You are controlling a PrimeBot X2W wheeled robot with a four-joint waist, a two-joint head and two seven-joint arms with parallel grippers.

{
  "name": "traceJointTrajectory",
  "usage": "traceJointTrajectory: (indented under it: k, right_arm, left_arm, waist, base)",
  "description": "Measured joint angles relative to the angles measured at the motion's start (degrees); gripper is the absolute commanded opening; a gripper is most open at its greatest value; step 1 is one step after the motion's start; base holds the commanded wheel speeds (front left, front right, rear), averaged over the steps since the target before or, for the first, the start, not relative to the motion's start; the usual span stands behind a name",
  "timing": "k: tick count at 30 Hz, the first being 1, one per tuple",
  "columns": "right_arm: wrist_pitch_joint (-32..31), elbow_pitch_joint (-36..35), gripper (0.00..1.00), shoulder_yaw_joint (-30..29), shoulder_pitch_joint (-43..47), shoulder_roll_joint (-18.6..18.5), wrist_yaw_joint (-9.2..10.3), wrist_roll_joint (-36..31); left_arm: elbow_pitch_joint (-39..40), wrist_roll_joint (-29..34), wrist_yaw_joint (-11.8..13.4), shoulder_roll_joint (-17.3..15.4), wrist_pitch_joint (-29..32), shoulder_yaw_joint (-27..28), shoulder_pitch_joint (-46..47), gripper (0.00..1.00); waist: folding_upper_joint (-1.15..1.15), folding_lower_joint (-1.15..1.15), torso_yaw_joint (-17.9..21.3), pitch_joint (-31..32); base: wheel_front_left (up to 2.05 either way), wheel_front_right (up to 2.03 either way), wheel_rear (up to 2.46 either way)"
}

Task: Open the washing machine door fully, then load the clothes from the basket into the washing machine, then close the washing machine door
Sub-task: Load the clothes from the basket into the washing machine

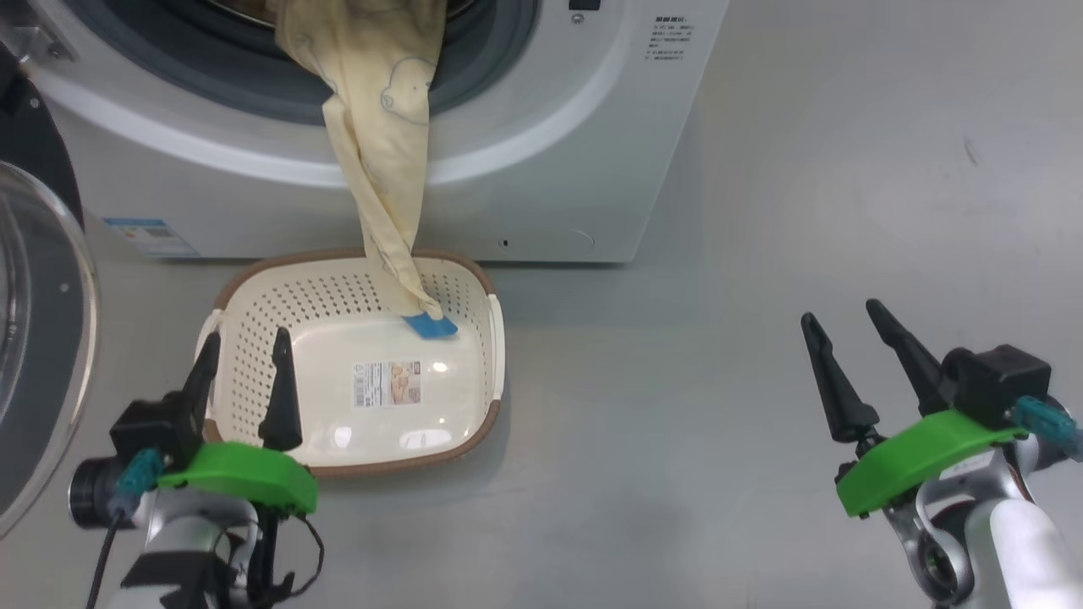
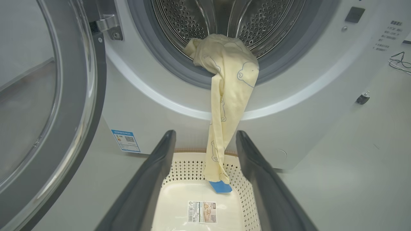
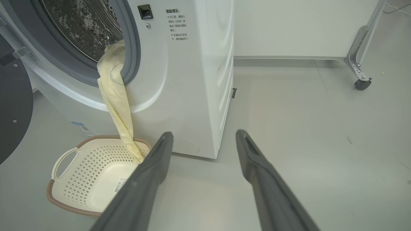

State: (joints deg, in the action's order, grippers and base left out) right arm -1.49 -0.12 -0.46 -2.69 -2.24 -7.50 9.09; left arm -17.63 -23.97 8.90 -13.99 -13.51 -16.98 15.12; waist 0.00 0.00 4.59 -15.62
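The left gripper [image 1: 245, 334] has its jaws spread wide and holds nothing; it hovers at the near left corner of the basket [image 1: 484, 283]. The right gripper [image 1: 839, 311], also spread and empty, is over the floor [image 1: 677, 423], well apart at 3 o'clock. The clothes [image 1: 381, 127] hang out of the washing machine [image 1: 550, 127] at 12 o'clock, with the blue cuff [image 1: 430, 326] in the basket. The washing machine door [image 1: 42, 338] stands open at 9 o'clock.

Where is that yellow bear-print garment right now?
In the head view, the clothes hang from the open mouth of the washing machine at top centre, trailing down its white front; the blue cuff rests inside the basket below.
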Motion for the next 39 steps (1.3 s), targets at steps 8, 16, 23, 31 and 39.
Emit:
traceJointTrajectory:
  k: [8,16,23,31,39]
  right_arm:
    - [2.13,-0.53,1.0,1.66,-5.31,-0.01,0.0,1.13]
    - [5.49,0.71,1.0,3.88,-8.43,-0.01,0.0,3.65]
    - [8.94,2.7,1.0,6.28,-9.86,0.0,0.0,6.33]
    - [11.47,4.7,1.0,8.93,-11.18,0.01,0.0,7.34]
    - [13.1,6.64,1.0,10.77,-12.16,0.01,0.0,9.0]
  left_arm:
    - [-17.46,-2.81,-7.6,0.29,3.64,-1.49,15.33,1.0]
    - [-31.26,-4.9,-13.92,0.41,8.04,-2.02,28.93,1.0]
    - [-38.58,-6.95,-15.97,-0.77,10.85,-2.43,37.52,1.0]
    - [-42.61,-8.76,-16.02,-3.89,13.55,-3.86,44.84,1.0]
    - [-44.09,-11.39,-16.28,-6.8,15.52,-6.03,48.65,1.0]
  waist:
    - [0.0,0.01,2.54,-9.69]
    - [0.0,0.01,6.27,-17.89]
    - [0.0,0.02,10.4,-23.73]
    - [0.0,0.02,14.14,-28.03]
    - [0.0,0.01,16.89,-30.13]
  base:
    - [0.0,0.0,0.0]
    - [0.0,0.0,0.0]
    - [0.0,0.0,0.0]
    - [0.0,0.0,0.0]
    - [0.0,0.0,0.0]
